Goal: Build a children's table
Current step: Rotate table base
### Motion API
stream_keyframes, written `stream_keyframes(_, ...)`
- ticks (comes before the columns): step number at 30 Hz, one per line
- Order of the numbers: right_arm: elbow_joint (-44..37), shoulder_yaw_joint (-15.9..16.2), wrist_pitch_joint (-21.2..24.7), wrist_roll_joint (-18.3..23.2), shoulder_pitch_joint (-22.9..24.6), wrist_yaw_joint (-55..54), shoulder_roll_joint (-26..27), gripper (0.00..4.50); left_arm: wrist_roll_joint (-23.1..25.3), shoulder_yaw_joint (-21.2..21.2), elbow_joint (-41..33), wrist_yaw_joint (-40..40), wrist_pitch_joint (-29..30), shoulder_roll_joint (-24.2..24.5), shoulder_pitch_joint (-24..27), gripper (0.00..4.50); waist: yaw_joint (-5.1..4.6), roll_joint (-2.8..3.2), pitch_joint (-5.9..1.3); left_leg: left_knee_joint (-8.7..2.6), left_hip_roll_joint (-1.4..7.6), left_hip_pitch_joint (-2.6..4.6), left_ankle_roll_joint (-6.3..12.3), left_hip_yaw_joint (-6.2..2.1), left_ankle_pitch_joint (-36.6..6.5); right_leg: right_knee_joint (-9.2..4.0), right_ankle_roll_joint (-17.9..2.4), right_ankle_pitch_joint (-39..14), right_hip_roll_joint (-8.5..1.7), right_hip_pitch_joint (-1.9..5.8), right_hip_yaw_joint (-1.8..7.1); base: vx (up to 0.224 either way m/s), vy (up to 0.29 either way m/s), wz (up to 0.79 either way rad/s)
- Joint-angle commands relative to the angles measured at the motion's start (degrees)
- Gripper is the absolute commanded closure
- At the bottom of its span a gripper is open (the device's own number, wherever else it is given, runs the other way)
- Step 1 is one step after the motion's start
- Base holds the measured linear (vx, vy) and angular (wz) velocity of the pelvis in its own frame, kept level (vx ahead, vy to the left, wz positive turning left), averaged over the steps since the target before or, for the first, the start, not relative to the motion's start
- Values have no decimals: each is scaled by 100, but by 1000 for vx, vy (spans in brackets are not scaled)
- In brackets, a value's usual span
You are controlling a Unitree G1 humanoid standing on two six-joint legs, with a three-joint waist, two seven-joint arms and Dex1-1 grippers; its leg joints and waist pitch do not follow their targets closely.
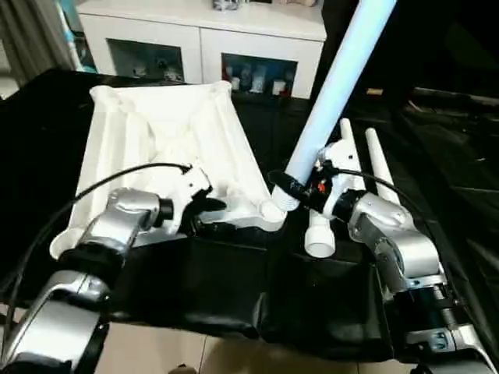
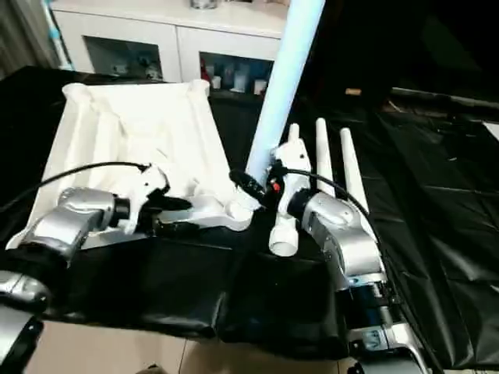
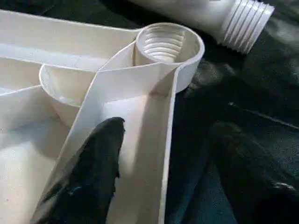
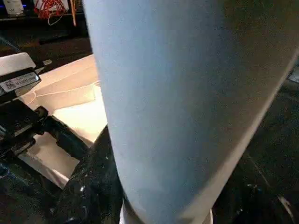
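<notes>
The white tabletop (image 1: 168, 128) lies upside down on the black cloth, ribs up. My left gripper (image 1: 210, 216) is open at its near right rim. One finger (image 3: 93, 177) is inside the rim wall, the other (image 3: 247, 172) outside on the cloth. The near right corner socket (image 3: 163, 44) is empty, and its inner thread shows. My right gripper (image 1: 300, 187) is shut on a long white leg (image 1: 339, 78) that tilts up and away. The leg's threaded end (image 3: 245, 23) hangs just beside that socket, not in it.
Three more white legs (image 1: 347, 152) lie side by side on the black cloth (image 1: 234, 288) under and beyond my right arm. A white cabinet (image 1: 203, 39) with glass doors stands behind the tabletop. The cloth's near edge drops to pale floor.
</notes>
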Motion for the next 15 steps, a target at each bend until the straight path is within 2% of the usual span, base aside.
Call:
stream_keyframes(1, 56, -67, -139, -5, -73, -63, 17, 262, 171, -57, 280, 70, -238, -49, -206, 158, 30, 105, -387, -426, 297, 76, 50, -69, -902, -423, -1319, -63, -539, 334, 335, 0, 0, 0)
stream_keyframes(3, 52, -56, -125, -18, -69, -58, 44, 262, 314, -130, 453, 188, -372, -53, -261, 173, 39, 96, -391, -428, 296, 73, 49, -76, -900, -424, -1259, -79, -536, 340, 336, 0, 0, 0)
stream_keyframes(7, 45, -18, -99, -33, -68, -84, 82, 262, 524, -191, 762, 293, -514, -103, -379, 195, 55, 103, -411, -420, 310, 70, 92, -84, -704, -378, -1322, 330, -546, 344, 330, 0, 0, 0)
stream_keyframes(8, 47, -13, -100, -34, -67, -85, 85, 262, 542, -205, 787, 289, -513, -110, -391, 218, 52, 99, -407, -423, 310, 73, 104, -80, -703, -386, -1330, 347, -541, 338, 330, 0, 0, 0)
stream_keyframes(12, 50, -1, -110, -35, -65, -77, 97, 262, 608, -225, 995, 264, -622, -183, -483, 231, 83, 109, -397, -427, 316, 82, 77, -77, -818, -407, -1335, 168, -562, 337, 335, 0, 0, 0)
stream_keyframes(13, 51, -2, -117, -43, -63, -76, 103, 262, 645, -202, 1112, 255, -690, -233, -531, 252, 88, 127, -395, -430, 315, 76, 59, -81, -836, -406, -1334, 165, -555, 335, 335, 0, 0, 0)
stream_keyframes(15, 51, -1, -120, -47, -61, -80, 105, 262, 657, -206, 1130, 238, -699, -246, -538, 269, 92, 112, -396, -433, 317, 83, 48, -80, -855, -407, -1332, 180, -558, 338, 336, 0, 0, 0)
